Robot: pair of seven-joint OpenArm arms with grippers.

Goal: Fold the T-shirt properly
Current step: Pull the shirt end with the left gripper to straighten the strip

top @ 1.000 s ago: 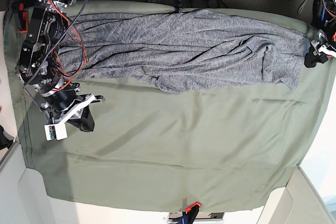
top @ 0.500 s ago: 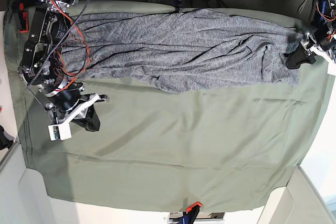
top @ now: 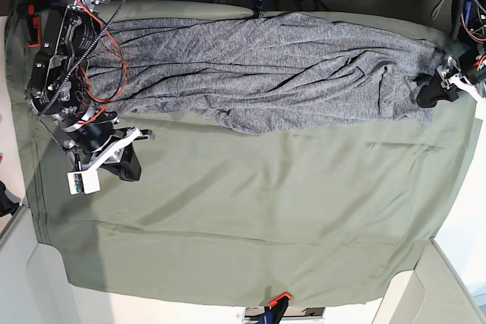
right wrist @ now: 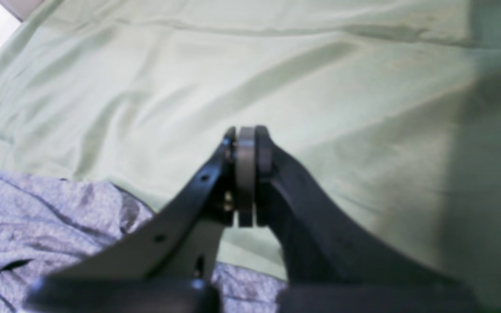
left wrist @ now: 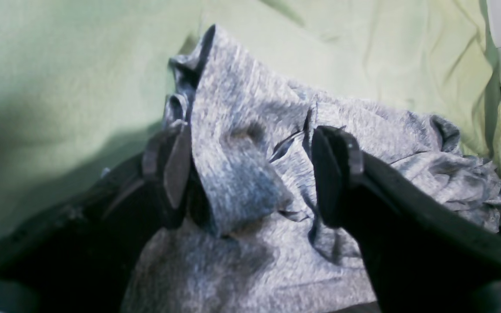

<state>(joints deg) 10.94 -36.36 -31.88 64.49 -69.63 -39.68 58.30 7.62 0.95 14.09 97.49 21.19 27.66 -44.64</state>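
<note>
Base view, left edge: right tool [top: 125, 165] sits with its jaws pressed together and nothing between them, over bare olive cloth [top: 250, 202] just beside the shirt's lower edge. Parked, I'd judge, waiting its turn.

Centre: T-shirt [top: 258, 66] lies as a long wrinkled band across the far half of the surface, bunched lengthwise, not yet squared into a fold.

Right edge: left tool [left wrist: 250, 174] is spread wide, its fingers [left wrist: 333, 174] straddling a raised ridge of grey knit at the shirt's end. Not clamped yet. Probably positioned to pinch that corner for the fold.
</note>
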